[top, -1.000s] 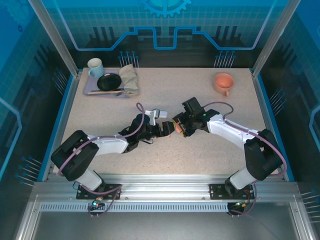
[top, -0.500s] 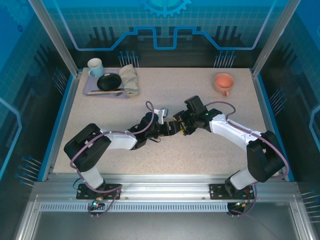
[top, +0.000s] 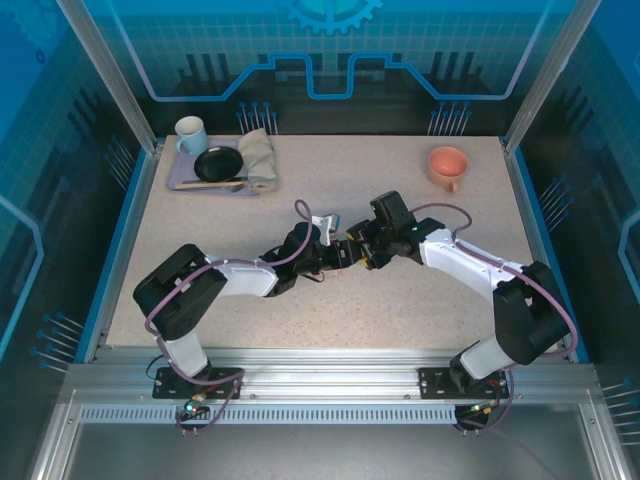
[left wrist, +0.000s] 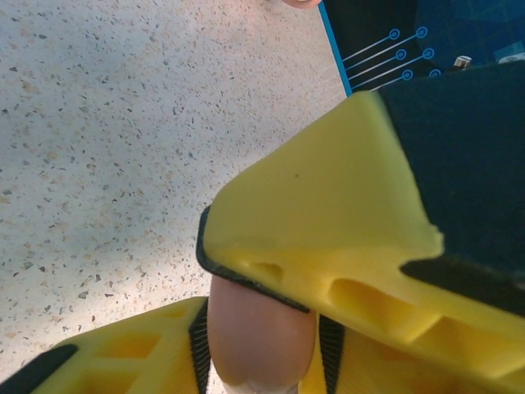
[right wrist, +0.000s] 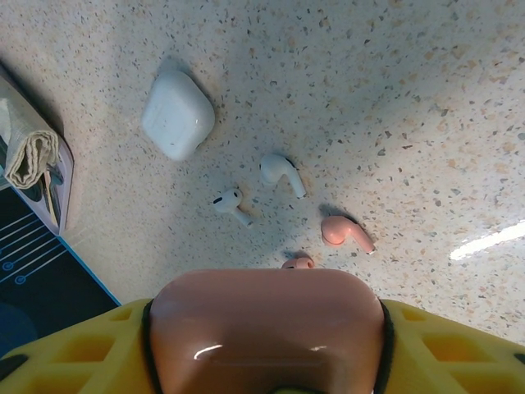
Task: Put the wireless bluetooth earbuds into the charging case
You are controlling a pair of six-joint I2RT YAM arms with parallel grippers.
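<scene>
- Speckled beige tabletop (top: 400, 300) was seen inside a blue-walled enclosure. A tray (top: 190, 183) sat at the upper left of the overhead view and a coral mug (top: 448, 165) at the upper right.
- At the centre of the overhead view the two arms were met tip to tip. What lay between the tips could not be made out from above.
- In the right wrist view a coral-pink case (right wrist: 267, 316) was cut off by the bottom edge. It was clamped between the yellow fingers of the right gripper (right wrist: 267, 353), with a black pad against each side.
- In the left wrist view a rounded pink end was flanked by the pads of the left gripper (left wrist: 261, 365), which were still closing on it. The right of that frame was blocked by a large yellow finger (left wrist: 328, 230).
- Four tiny stemmed earbuds (right wrist: 283, 174) lay loose on the table in the middle of the right wrist view, above the held case. Two were white and lay near each other.
- One coral-pink earbud (right wrist: 346, 234) lay to their lower right. The second coral-pink earbud (right wrist: 298, 263) was mostly hidden behind the case's top edge, and only a rounded tip was shown.
- A closed white case (right wrist: 178, 113) lay at the upper left, apart from the earbuds.
- A folded cloth (right wrist: 29, 156) was cut off at the left edge.
</scene>
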